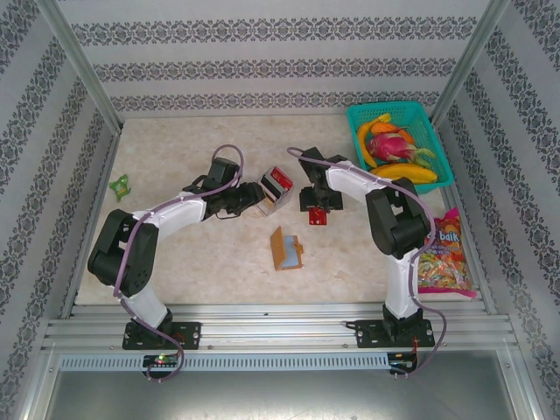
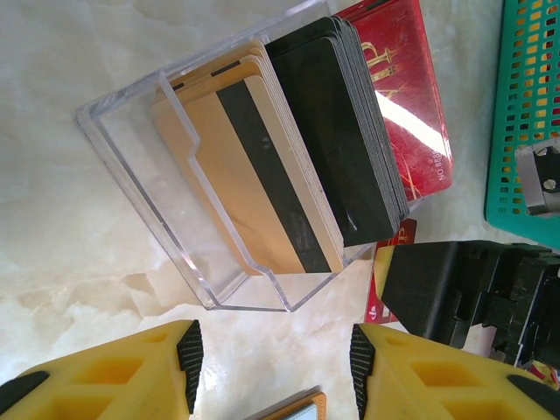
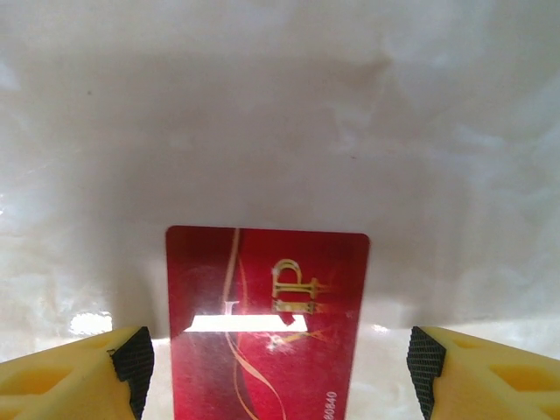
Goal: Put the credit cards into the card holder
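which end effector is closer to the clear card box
Left. The left end effector sits just beside the clear card box; the right end effector is farther off, over a loose red card.

Lit brightly and evenly from above. Throws a broad soft shadow on the table (image 3: 280,131) beyond the red card (image 3: 262,280). Glares white across that card's face. Reads crisp overhead, slightly soft up close.

Free table (image 1: 201,262) around card holder (image 1: 286,248)
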